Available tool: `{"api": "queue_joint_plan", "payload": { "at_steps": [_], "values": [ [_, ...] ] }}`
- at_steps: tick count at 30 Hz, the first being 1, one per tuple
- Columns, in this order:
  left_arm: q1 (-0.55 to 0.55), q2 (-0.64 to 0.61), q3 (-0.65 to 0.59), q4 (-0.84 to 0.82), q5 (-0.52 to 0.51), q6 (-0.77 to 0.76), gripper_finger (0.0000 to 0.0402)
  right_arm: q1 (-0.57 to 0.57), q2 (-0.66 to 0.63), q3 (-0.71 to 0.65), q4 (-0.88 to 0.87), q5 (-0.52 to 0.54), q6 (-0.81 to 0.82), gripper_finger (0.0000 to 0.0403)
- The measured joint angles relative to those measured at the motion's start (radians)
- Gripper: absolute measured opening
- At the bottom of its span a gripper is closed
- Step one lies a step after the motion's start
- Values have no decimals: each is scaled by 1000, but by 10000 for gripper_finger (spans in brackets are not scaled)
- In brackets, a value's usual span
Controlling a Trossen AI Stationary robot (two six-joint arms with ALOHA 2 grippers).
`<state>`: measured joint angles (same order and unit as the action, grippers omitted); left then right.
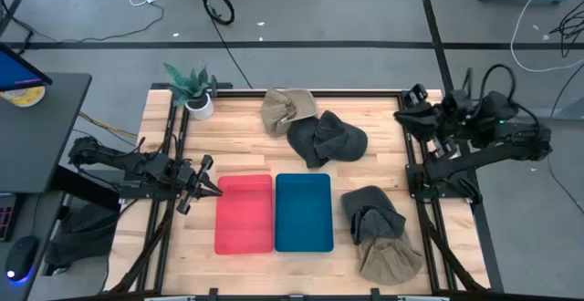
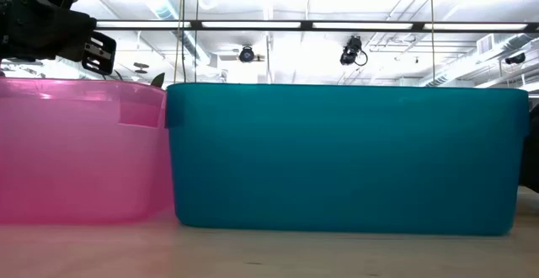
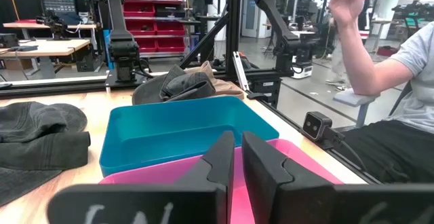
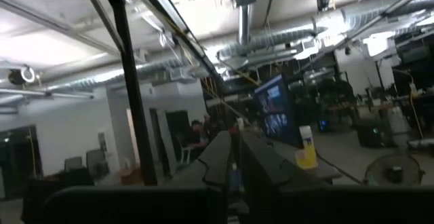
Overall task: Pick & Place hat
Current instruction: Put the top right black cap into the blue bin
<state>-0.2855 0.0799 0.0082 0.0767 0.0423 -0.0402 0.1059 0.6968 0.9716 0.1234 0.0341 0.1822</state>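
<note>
Four hats lie flat on the wooden table. A beige hat (image 1: 286,109) and a dark grey hat (image 1: 326,139) sit at the far middle. Another dark grey hat (image 1: 371,212) overlaps a khaki hat (image 1: 391,258) at the near right. A red bin (image 1: 245,212) and a blue bin (image 1: 304,212) stand side by side in the near middle. My left gripper (image 1: 208,181) hovers shut just left of the red bin, pointing at it. My right gripper (image 1: 412,109) is shut and raised by the table's far right edge. Neither touches anything.
A potted plant (image 1: 193,91) stands at the far left corner. Black frame rails (image 1: 422,210) run along both sides of the table. Beyond the right rail, a seated person (image 3: 393,68) shows in the left wrist view. Bare wood lies between the bins and the far hats.
</note>
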Motion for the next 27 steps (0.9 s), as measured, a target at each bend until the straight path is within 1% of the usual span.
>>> {"api": "queue_joint_plan", "payload": {
  "at_steps": [3,7,10,13,15,19,27],
  "values": [
    [0,0,0,0,0,0,34,0,38,17,-23,0,-26,38],
    [0,0,0,0,0,0,34,0,76,73,-124,1,-90,38],
    [0,0,0,0,0,0,34,0,114,137,-235,3,-105,38],
    [0,0,0,0,0,0,34,0,158,197,-354,40,-104,38],
    [0,0,0,0,0,0,34,0,184,215,-401,61,-102,38],
    [0,0,0,0,0,0,34,0,216,216,-368,62,-102,38],
    [0,0,0,0,0,0,34,0,269,174,-306,61,-4,38]
  ]
}}
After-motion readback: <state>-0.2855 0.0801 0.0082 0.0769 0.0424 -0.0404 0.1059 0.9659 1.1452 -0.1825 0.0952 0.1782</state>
